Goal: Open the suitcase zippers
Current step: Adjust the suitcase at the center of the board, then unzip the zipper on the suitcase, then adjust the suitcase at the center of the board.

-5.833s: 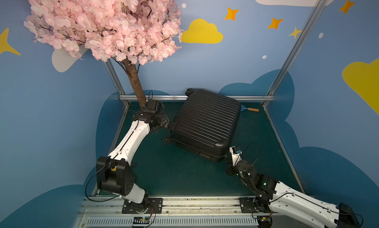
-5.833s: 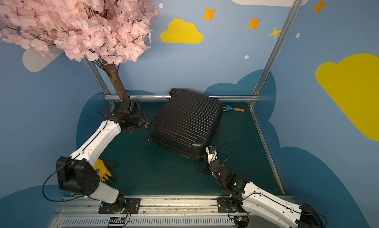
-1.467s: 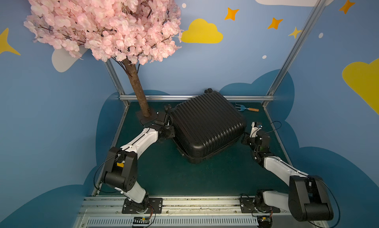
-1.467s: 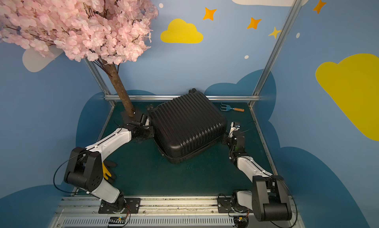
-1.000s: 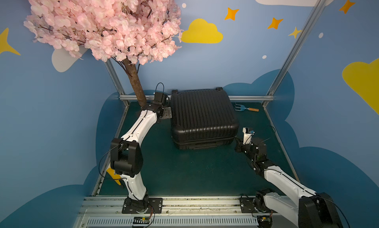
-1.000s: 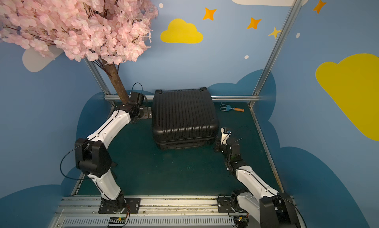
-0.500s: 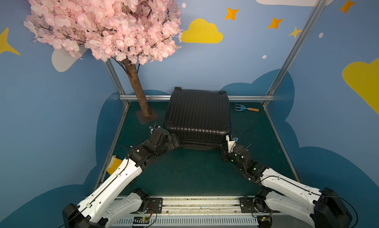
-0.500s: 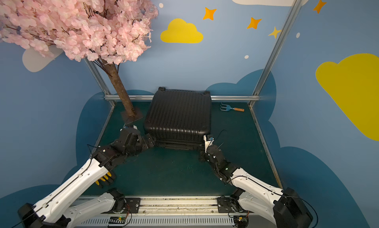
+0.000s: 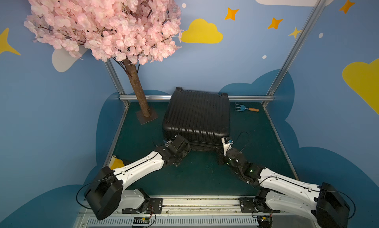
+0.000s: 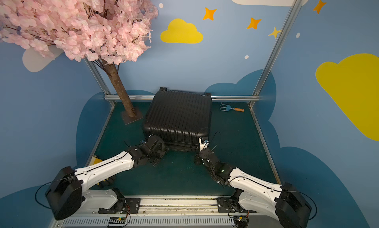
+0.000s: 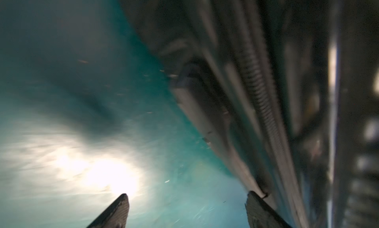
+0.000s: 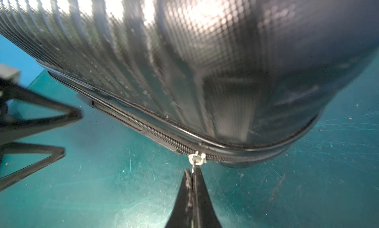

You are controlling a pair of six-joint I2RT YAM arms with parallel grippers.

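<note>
Pinching the small silver zipper pull [image 12: 197, 157] at the near right corner of the suitcase [image 9: 196, 114], my right jaws are pressed together on its tab, fingertips [image 12: 200, 181] meeting just below the slider. The black ribbed suitcase lies flat on the green tabletop [image 9: 201, 175], toward the far middle, its wheels at the far edge; both top views show it [image 10: 178, 114]. The zipper track [image 12: 155, 130] runs along its near rim, teeth meshed there. My left jaws are spread wide and hold nothing, low at the near left corner, one fingertip [image 11: 254, 204] just beside the rim in a blurred view. A pink blossom tree [image 9: 141, 97] stands far left, a small blue rake [image 9: 245, 108] far right.
</note>
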